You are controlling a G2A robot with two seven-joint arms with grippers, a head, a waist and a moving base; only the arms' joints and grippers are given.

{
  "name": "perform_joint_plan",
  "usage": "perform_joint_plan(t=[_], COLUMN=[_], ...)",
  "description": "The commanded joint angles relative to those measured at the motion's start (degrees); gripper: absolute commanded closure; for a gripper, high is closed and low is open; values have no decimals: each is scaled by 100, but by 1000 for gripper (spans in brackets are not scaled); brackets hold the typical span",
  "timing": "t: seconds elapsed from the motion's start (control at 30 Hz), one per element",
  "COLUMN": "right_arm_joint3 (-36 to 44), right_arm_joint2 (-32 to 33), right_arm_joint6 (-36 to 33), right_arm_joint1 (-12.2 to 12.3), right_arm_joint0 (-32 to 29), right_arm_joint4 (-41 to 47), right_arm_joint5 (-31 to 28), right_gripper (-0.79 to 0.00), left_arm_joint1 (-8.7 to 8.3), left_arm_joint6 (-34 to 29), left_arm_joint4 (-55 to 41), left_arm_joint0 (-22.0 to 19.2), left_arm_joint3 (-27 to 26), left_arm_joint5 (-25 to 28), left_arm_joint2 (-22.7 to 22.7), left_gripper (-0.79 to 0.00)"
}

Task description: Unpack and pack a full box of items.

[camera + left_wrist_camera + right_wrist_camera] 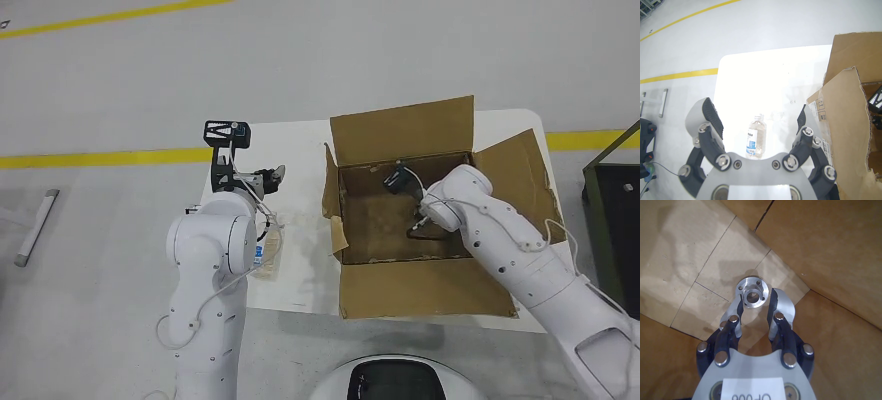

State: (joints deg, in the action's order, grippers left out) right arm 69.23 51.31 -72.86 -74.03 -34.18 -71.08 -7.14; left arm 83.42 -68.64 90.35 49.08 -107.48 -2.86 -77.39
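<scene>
Top view: an open box [400, 135] is set at the tabletop's [300, 150] right edge. Left wrist view: the left gripper [757, 110] fingers are spread wide, empty. Right wrist view: the right gripper [756, 294] fingers are narrowed either side of a metal flange [752, 292] on the box floor. The flange is judged heavy and slick, best gripped across its rim.

floor [120, 90]: pale grey, yellow lines [100, 158] | table [290, 140]: white, rounded corners | right edge: dark green unit [612, 190]

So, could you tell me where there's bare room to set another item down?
Free: the white table beyond the bottle, between its far edge and the box; also the box floor around the metal flange. Crowded: at the flange, which the right tool straddles, and at the bottle by the open left tool.
</scene>
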Motion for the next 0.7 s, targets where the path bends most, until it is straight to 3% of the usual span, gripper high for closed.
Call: perform_joint_plan(t=[0.0, 0.67], right_arm_joint3=[-44, -418], right_arm_joint2=[-22, -126], right_arm_joint6=[10, 26], right_arm_joint1=[-18, -154], right_arm_joint0=[13, 131], right_arm_joint4=[7, -12], right_arm_joint5=[-4, -74], right_gripper=[-332, -311], left_arm_joint1=[0, 0], left_arm_joint6=[0, 0], left_arm_joint4=[0, 0], left_arm_joint0=[0, 0], left_arm_joint3=[0, 0], left_arm_joint5=[0, 0], left_arm_joint2=[0, 0], left_gripper=[-785, -785])
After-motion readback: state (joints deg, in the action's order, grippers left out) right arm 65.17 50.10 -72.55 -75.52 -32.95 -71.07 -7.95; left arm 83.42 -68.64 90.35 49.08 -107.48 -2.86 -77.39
